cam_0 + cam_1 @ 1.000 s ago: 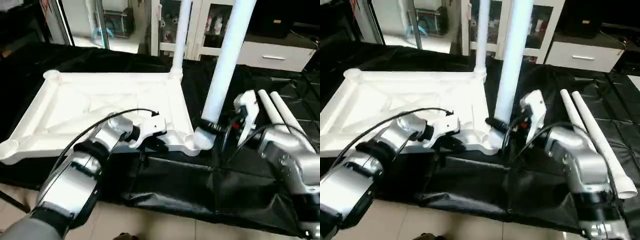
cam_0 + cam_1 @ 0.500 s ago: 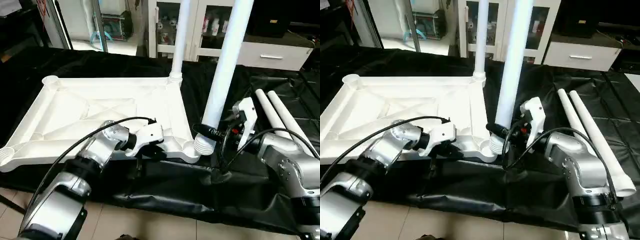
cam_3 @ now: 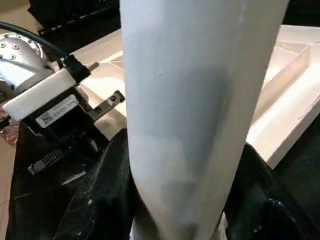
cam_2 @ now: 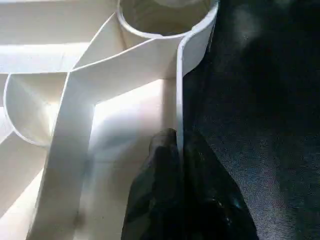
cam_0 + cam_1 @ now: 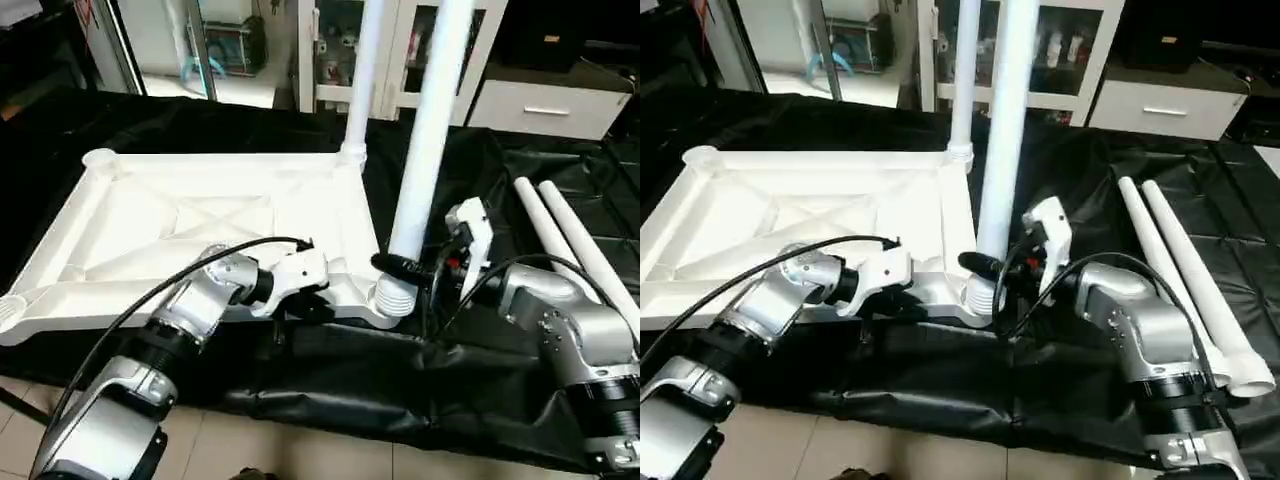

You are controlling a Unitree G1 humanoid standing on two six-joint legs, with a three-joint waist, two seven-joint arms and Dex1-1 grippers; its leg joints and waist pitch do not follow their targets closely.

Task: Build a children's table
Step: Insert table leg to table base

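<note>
The children's table top (image 5: 200, 215) lies upside down, ribs up, on the black cloth. One white leg (image 5: 362, 70) stands in its far right corner socket. My right gripper (image 5: 400, 268) is shut on a second leg (image 5: 425, 130), held nearly upright, its ribbed end (image 5: 393, 296) at the near right corner socket. In the right wrist view the black fingers (image 3: 107, 200) sit on both sides of that leg (image 3: 195, 100). My left gripper (image 5: 310, 302) is shut on the top's near rim (image 4: 179, 90), just left of that corner; its fingers (image 4: 170, 200) pinch the thin wall.
Two more white legs (image 5: 570, 235) lie side by side on the black cloth at the right. The work table's front edge (image 5: 330, 400) runs just below my arms, with tiled floor beyond. White cabinets (image 5: 540, 105) stand behind.
My right gripper has carried the leg leftward, bringing its ribbed end from beside the corner onto the near right socket, and the leg stands straighter. The left gripper keeps its hold.
</note>
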